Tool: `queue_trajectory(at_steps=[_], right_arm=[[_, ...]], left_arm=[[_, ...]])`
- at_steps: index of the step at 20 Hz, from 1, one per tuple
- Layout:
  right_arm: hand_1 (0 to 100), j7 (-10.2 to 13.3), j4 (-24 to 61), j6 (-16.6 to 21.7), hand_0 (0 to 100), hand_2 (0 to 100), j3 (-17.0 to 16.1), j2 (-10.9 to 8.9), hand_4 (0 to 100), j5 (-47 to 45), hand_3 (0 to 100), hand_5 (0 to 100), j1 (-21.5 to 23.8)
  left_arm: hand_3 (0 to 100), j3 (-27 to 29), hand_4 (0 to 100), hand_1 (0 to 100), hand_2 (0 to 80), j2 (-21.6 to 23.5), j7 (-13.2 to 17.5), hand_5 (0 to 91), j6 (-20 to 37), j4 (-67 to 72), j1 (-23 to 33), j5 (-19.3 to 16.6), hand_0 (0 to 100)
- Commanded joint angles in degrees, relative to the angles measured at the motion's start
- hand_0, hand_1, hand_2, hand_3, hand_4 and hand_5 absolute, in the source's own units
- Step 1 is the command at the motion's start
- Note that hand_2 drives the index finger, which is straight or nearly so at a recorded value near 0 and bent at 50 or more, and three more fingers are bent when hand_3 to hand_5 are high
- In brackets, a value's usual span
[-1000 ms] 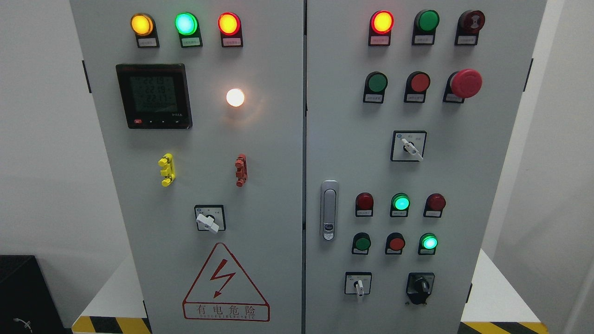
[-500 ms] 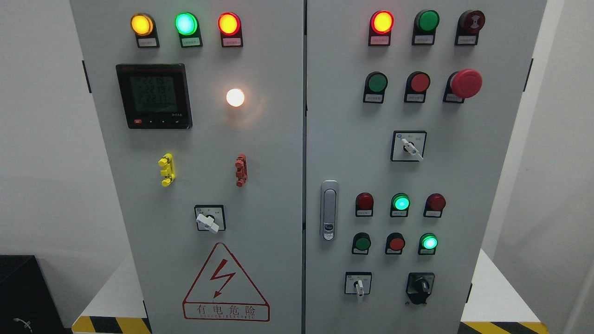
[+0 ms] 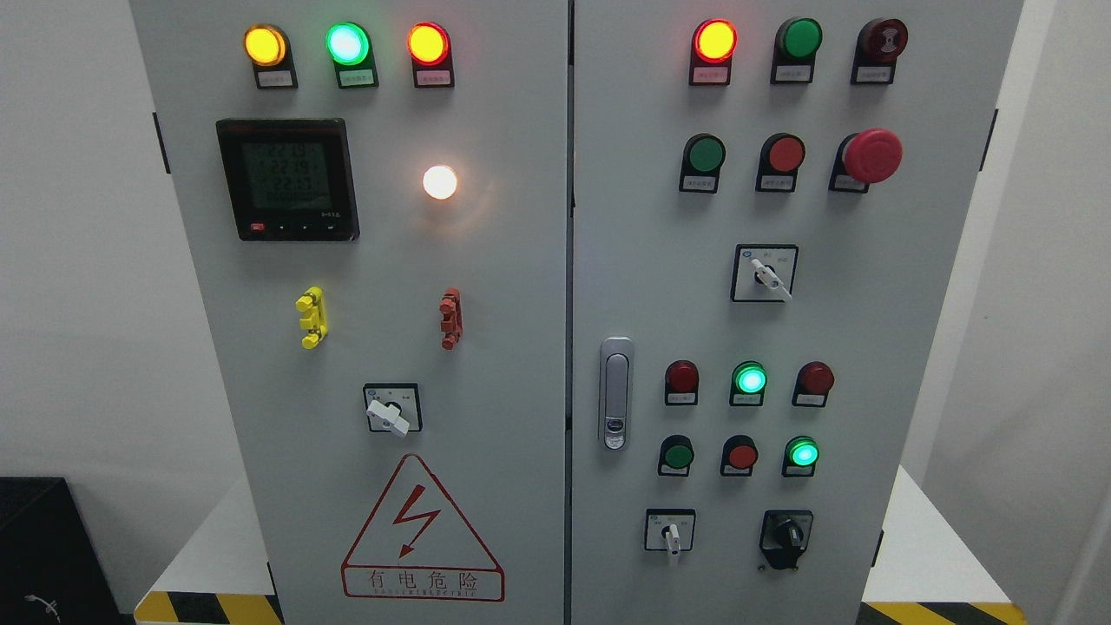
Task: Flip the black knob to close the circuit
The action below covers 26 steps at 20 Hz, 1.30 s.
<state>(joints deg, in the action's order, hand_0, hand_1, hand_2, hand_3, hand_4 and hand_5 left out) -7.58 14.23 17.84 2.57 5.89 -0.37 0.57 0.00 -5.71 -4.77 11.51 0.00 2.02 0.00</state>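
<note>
grey control cabinet, black knob untouched

grey sheet-metal cabinet (image 3: 538,286) with two doors fills the head view. neither robot hand appears in the frame, so hand state cannot be told and no position can be given relative to a hand; locations below are given on the panel instead.

black knob (image 3: 786,536): lower right corner of the right door, on a black mounting plate, nothing touching it. just to its left sits a white-handled selector switch (image 3: 669,533), handle pointing down.

right door, above the knob: a lit green lamp (image 3: 803,453) and, higher, a second lit green lamp (image 3: 750,379), each in a row with unlit red and green buttons. further up are another white selector (image 3: 765,273), a red mushroom stop button (image 3: 871,156) and a lit red-orange lamp (image 3: 714,41). a metal door latch (image 3: 615,393) sits at the door's left edge.

left door: digital meter (image 3: 288,180), white lit lamp (image 3: 440,182), yellow clip (image 3: 311,318), red clip (image 3: 450,319), white rotary switch (image 3: 391,410), and a red warning triangle (image 3: 422,529) with a lightning bolt.
</note>
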Motion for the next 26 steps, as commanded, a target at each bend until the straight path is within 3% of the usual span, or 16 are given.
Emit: queue_trajectory(at_steps=[1, 5, 7, 8, 9, 13, 21, 26], right_arm=[[22, 4.1, 14.1, 0.3, 0, 29, 0.6, -1.05, 36, 6.1, 49, 15, 1.3], [23, 7.8, 18.6, 0.2, 0, 45, 0.6, -1.23, 48, 11.3, 62, 35, 1.8], [25, 11.9, 20.7, 0.2, 1, 55, 0.6, -1.23, 53, 14.7, 70, 45, 1.9], [26, 15.0, 21.5, 0.3, 2, 60, 0.6, -1.32, 55, 17.1, 73, 49, 1.8], [27, 16.2, 22.2, 0.4, 4, 65, 0.6, -1.32, 60, 18.6, 78, 57, 1.9], [29, 16.6, 28.8, 0.1, 8, 74, 0.4, -1.23, 69, 24.4, 88, 70, 2.9], [28, 16.3, 42.8, -0.8, 10, 78, -4.4, -0.61, 73, 31.9, 95, 75, 3.4], [27, 13.4, 54.1, -2.7, 10, 80, -6.3, -0.26, 75, 36.3, 97, 79, 4.8]], left_arm=[[0, -1.1, 0, 56, 0.0, 0.0, 0.0, 0.0, 0.1, 1.2, 0.0, -1.2, 12], [0, -1.1, 0, 56, 0.0, 0.0, 0.0, 0.0, 0.1, 1.2, 0.0, -1.2, 12], [0, -1.2, 0, 56, 0.0, 0.0, 0.0, 0.0, 0.1, 1.2, 0.0, -1.2, 12], [0, -1.1, 0, 56, 0.0, 0.0, 0.0, 0.0, 0.0, 1.2, 0.0, -1.2, 12], [0, -1.1, 0, 56, 0.0, 0.0, -0.1, 0.0, 0.0, 1.2, 0.0, -1.2, 12], [0, -1.1, 0, 56, 0.0, 0.0, -0.1, 0.0, 0.0, 1.2, 0.0, -1.2, 12], [0, -1.1, 0, 56, 0.0, 0.0, 0.0, 0.0, 0.0, 1.2, 0.0, -1.2, 12], [0, -1.2, 0, 56, 0.0, 0.0, 0.0, 0.0, 0.1, 1.2, 0.0, -1.2, 12]])
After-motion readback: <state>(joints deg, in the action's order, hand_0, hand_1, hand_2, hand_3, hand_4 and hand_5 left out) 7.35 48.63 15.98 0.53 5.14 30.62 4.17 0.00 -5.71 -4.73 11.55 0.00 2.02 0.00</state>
